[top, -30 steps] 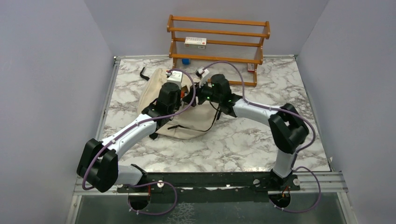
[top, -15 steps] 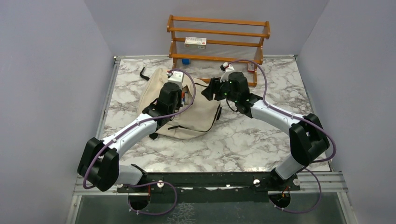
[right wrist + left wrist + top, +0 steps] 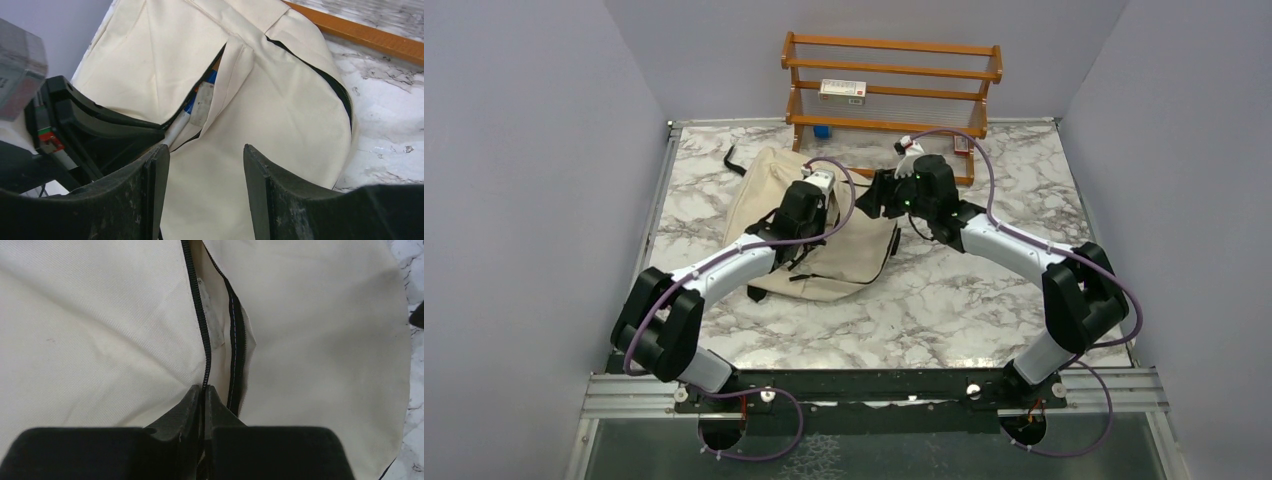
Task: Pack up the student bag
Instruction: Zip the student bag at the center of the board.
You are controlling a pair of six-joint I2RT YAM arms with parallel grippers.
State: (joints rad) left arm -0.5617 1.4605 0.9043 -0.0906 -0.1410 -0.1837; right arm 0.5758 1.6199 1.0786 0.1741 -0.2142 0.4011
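The student bag (image 3: 854, 250), cream fabric with black zippers, lies flat on the marble table left of centre. My left gripper (image 3: 807, 215) is pressed down on its upper middle. In the left wrist view its jaws (image 3: 204, 387) are shut, with the black zipper (image 3: 197, 305) running straight in between the tips. My right gripper (image 3: 876, 192) hovers just right of it, over the bag's right side. Its jaws (image 3: 205, 147) stand open with the cream fabric (image 3: 280, 100) and the open slit behind them. The bag's slit gapes and shows blue and white items (image 3: 202, 95) inside.
A wooden rack (image 3: 889, 80) stands at the back edge, holding a white box (image 3: 842, 90), a small blue thing (image 3: 822, 131) and another small item (image 3: 961, 144). A black strap (image 3: 732, 158) trails from the bag's far left. Grey walls close in both sides.
The right gripper drew back from the bag's opening to the right, then held still. The left arm lowered its wrist, moving a little rightward over the bag, its jaws staying shut.
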